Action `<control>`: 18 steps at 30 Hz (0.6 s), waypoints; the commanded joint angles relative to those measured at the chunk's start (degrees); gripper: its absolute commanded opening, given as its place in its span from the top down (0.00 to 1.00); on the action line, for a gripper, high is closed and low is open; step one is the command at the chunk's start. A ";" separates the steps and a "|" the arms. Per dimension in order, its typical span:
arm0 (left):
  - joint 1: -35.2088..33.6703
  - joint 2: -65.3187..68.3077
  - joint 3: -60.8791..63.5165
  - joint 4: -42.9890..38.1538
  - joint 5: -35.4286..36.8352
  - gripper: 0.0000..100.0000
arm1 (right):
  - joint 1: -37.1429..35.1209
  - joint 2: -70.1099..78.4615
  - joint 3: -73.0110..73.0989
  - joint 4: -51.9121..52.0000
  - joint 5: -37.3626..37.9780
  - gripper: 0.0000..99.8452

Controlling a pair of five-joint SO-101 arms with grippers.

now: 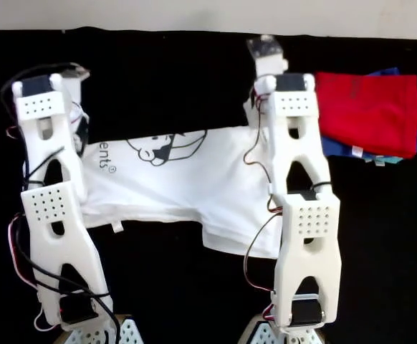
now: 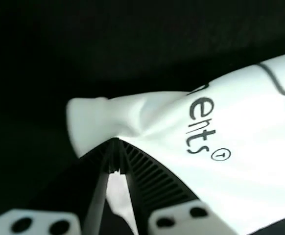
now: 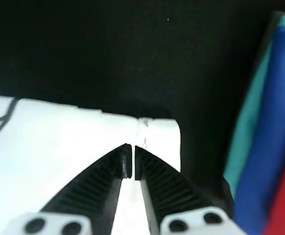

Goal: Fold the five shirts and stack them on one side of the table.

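Black table (image 1: 158, 287) carries a white printed cotton shirt (image 1: 194, 186), far edge pinched by left gripper (image 2: 114, 164) and right gripper (image 3: 130, 166); red-topped folded stack (image 1: 370, 111) far right

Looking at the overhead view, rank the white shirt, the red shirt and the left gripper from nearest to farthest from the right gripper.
1. white shirt, pinched in the right gripper.
2. red shirt, atop the stack beside it.
3. left gripper, at the shirt's opposite end.

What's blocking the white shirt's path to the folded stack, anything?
Nothing visible. Bare black table separates the white shirt from the red-topped stack. The right claw pinches the shirt's corner nearest it.
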 commanded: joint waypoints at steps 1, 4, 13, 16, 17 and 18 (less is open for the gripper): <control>0.92 -3.65 -3.30 1.58 2.46 0.99 | 0.75 -0.75 -10.07 6.81 -0.35 0.98; 2.07 -11.21 4.97 1.67 3.08 0.99 | 0.75 -0.75 -17.27 11.91 -0.26 0.98; 2.77 -43.38 61.14 -9.58 2.55 0.99 | 0.75 -0.48 -26.51 17.27 -0.44 0.98; 2.77 -49.89 80.92 -23.38 2.73 0.99 | 0.13 -1.36 -26.59 17.36 -0.44 0.98; 2.95 -52.09 86.20 -26.81 2.81 0.99 | 0.04 -2.24 -26.42 17.36 -0.44 0.98; 3.03 -54.37 91.12 -29.71 2.81 0.99 | -0.22 -3.30 -26.07 17.36 -0.44 0.98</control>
